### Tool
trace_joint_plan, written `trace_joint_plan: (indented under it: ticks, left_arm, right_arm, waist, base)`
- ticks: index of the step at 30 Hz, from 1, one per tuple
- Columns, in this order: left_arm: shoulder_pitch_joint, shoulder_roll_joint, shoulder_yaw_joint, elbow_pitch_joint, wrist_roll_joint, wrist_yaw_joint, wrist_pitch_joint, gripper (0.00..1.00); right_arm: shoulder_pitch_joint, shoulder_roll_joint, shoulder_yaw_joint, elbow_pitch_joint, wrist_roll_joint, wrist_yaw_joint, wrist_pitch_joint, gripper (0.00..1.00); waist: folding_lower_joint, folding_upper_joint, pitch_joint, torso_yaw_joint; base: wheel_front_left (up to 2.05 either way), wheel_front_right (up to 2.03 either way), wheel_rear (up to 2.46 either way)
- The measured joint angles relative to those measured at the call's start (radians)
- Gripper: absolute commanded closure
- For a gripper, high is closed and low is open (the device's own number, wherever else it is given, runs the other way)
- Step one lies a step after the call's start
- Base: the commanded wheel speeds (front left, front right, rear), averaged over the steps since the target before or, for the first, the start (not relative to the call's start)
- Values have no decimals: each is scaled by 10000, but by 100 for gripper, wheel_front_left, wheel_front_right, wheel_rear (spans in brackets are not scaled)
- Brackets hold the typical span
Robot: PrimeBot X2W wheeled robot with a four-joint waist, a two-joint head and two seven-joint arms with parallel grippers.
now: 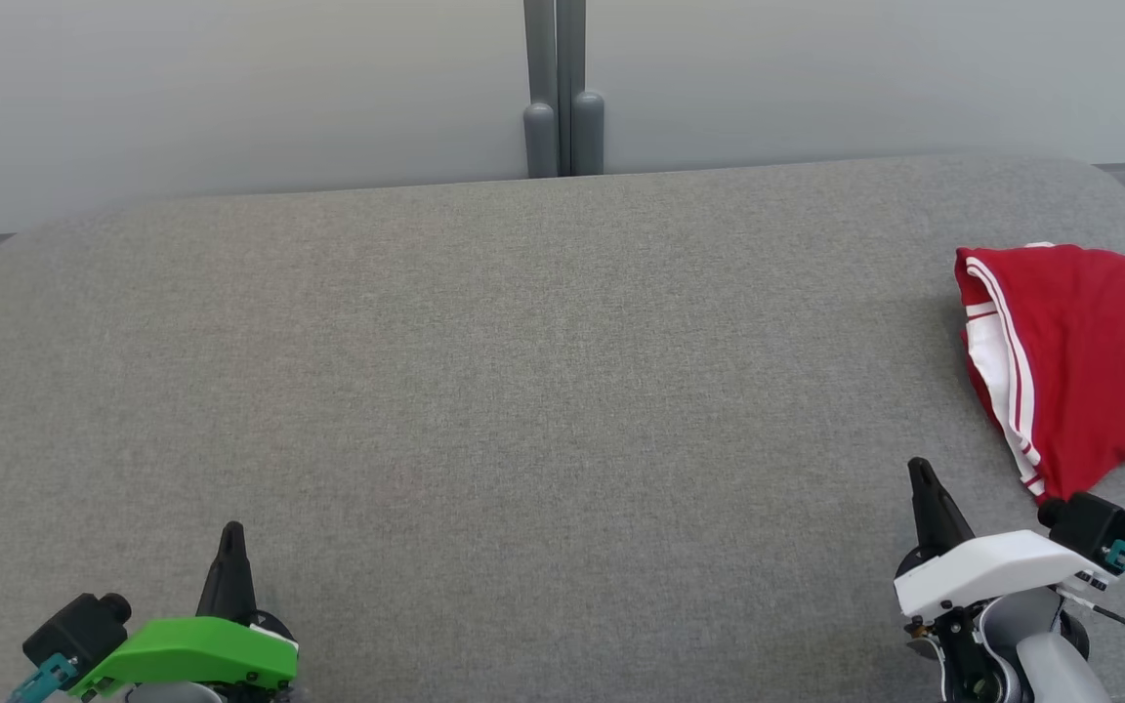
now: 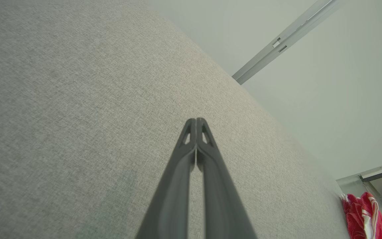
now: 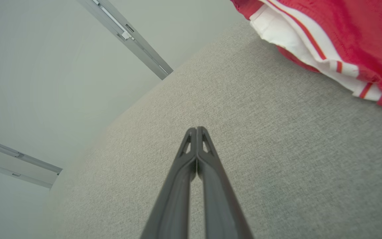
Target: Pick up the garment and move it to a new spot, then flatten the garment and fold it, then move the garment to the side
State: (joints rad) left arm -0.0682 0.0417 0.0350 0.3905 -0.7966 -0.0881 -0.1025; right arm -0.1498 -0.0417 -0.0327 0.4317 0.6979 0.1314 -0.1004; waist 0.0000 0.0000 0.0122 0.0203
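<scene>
Garment (image 1: 1080, 361) first: it is red with white stripes along one edge, and it lies in a loose, folded-over heap at the far right of the grey fabric surface (image 1: 523, 371), running out past the right edge of the head view. It lies free of both grippers. The right gripper (image 1: 920, 471) stands just in front of it, near its lower corner but apart from the cloth. Its two dark fingers are pressed together into a single point with nothing between them. In the right wrist view those fingers (image 3: 179, 189) meet at the tips over bare grey fabric, and the striped hem of the garment (image 3: 343, 39) sits off to the upper right. That wrist wears a white cover (image 1: 992, 566). The left gripper (image 1: 232, 535) sits well apart from the garment, at the lower left of the surface, under a green cover (image 1: 191, 654). Its jaws are likewise closed tight and empty, the tips touching in the left wrist view, where a scrap of red shows at the far lower right corner. Behind the surface rises a pale wall (image 1: 230, 88) with a grey post (image 1: 562, 98) at its middle.
</scene>
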Motion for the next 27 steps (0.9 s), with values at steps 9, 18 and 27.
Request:
trace_joint_plan:
  ticks: [9, 18, 27]
  left_arm:
    - [-18, 2, 111, -215, -1116, -46, 288, 100]
    - [-38, 8, 221, -395, -2184, -94, 577, 100]
    - [-54, 12, 303, -589, -3177, -159, 830, 100]
  right_arm:
    - [28, -6, -119, -253, 1287, 0, 305, 100]
    - [73, -10, -221, -497, 2460, -2, 573, 100]
    - [148, -17, -314, -723, 3542, -2, 834, 100]
  waist:
    - [0, 0, -10, -21]
    - [0, 0, -19, -41]
    - [0, 0, -29, -61]
  base:
    - [0, 0, 0]
    - [0, 0, 0]
    - [0, 0, 0]
